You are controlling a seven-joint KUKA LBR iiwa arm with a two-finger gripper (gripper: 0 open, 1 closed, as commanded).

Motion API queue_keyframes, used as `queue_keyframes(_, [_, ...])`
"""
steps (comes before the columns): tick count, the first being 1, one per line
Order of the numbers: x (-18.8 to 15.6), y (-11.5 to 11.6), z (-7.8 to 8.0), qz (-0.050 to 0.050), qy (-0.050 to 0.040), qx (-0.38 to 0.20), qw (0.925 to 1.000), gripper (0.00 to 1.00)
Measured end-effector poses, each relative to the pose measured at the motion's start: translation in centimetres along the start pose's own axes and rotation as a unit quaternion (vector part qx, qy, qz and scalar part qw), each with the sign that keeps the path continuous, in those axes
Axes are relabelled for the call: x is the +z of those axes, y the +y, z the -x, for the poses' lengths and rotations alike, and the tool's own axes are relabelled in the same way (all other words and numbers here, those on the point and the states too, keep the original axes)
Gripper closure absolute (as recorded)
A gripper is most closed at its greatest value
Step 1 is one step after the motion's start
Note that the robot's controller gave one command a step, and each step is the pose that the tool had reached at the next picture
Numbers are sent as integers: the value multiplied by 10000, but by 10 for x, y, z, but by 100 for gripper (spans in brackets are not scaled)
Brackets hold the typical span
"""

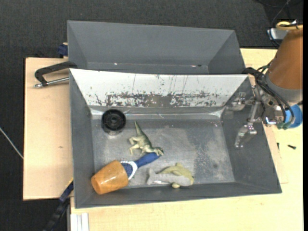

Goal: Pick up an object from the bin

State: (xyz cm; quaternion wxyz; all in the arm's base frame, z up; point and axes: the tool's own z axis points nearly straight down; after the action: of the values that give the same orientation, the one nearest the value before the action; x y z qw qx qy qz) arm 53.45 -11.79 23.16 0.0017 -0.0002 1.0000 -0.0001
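My gripper (244, 136) hangs over the bin's right slope, high above the floor, with nothing between its fingers; the fingers look slightly apart. The loose things lie far to its left. A pale green toy lizard on a grey scrap (174, 174) rests by the front wall, nearest to the gripper. A green toy dinosaur (141, 143) stands in the middle left. An orange brush with a blue and white handle (113, 175) lies in the front left corner. A black round cap (113, 120) sits at the back left.
The bin's floor right of the lizard holds no things. The arm with its orange cover and cables comes in over the right rim.
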Motion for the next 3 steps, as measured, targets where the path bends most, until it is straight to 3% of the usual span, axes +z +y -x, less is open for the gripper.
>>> queue_keyframes(1, [78,81,13,31,45,15,10000,0])
queue_keyframes(2, [160,141,-13,-4,-27,-151,9999,0])
queue_keyframes(3, [157,200,-17,2,-49,-133,9999,0])
